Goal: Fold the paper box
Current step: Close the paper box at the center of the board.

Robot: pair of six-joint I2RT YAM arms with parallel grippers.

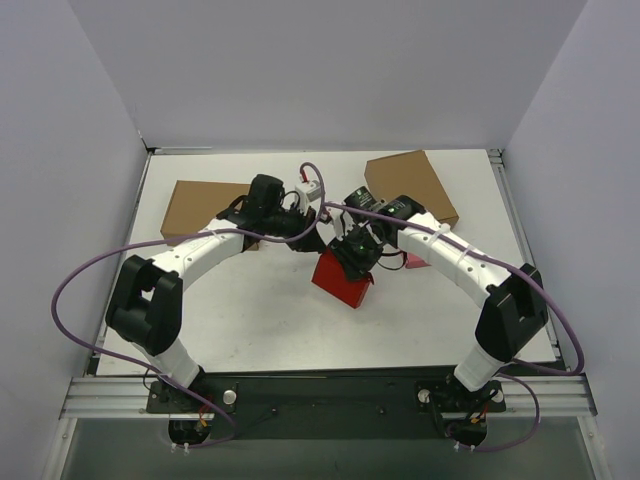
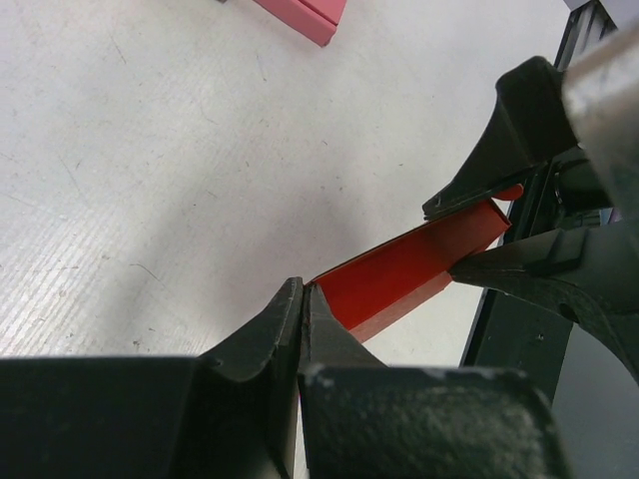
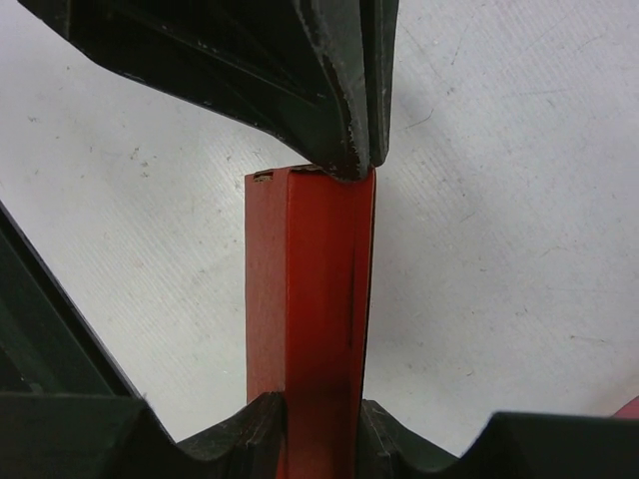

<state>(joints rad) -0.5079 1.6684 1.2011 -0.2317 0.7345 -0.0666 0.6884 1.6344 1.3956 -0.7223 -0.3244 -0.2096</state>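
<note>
Red card: paper box point(image 3: 310, 299), held at 2 ends; we judge this braces it for creasing.
Left gripper point(image 2: 303, 295): pinched on 1 end.
Right gripper point(image 3: 319, 411): clamped on the other.

Small bright red paper box point(image 1: 336, 282), partly folded

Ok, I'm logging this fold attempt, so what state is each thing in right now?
paper box: folded up, not flat, gripped at both ends.
left tool: shut, pinching the box's thin edge.
right tool: closed on the box across its width.
left brown box: lying flat, no tool on it.
right brown box: lying flat, no tool on it.
pink box: on the table, no tool on it.
</note>
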